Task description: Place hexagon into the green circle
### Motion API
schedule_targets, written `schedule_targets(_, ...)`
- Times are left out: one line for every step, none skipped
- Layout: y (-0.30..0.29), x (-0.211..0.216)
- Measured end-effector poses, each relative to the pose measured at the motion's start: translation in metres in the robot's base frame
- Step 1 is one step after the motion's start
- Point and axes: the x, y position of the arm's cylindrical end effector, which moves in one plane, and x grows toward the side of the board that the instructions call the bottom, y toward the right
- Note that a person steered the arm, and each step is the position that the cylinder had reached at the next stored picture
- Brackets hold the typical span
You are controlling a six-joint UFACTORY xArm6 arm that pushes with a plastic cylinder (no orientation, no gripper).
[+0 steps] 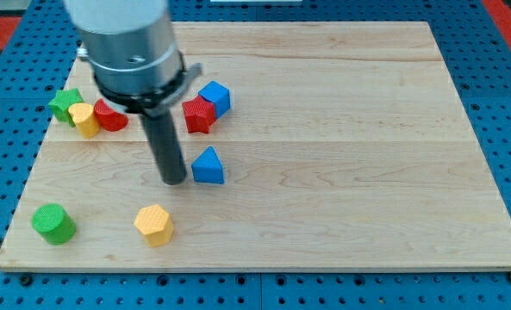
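Observation:
The yellow hexagon [154, 224] lies near the view's bottom left of the wooden board. The green circle, a short green cylinder [53, 223], stands to its left near the board's bottom-left corner, a clear gap between them. My tip [173, 180] rests on the board above and slightly right of the hexagon, just left of a blue triangle [208, 166]. The tip touches neither the hexagon nor the cylinder.
A red star block [198, 114] and a blue cube [214, 97] sit together above the triangle. At the view's left a green star block [65, 103], a yellow block [84, 119] and a red block [111, 115] cluster. The board's bottom edge [264, 269] is close below the hexagon.

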Motion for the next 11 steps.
schedule_targets(0.032, 0.023)
schedule_targets(0.014, 0.058)
schedule_targets(-0.022, 0.074)
schedule_targets(-0.034, 0.077)
schedule_targets(-0.045, 0.077)
schedule_targets(-0.058, 0.077)
schedule_targets(-0.072, 0.077)
schedule_targets(-0.080, 0.077)
schedule_targets(-0.081, 0.077)
schedule_targets(-0.057, 0.064)
schedule_targets(-0.025, 0.034)
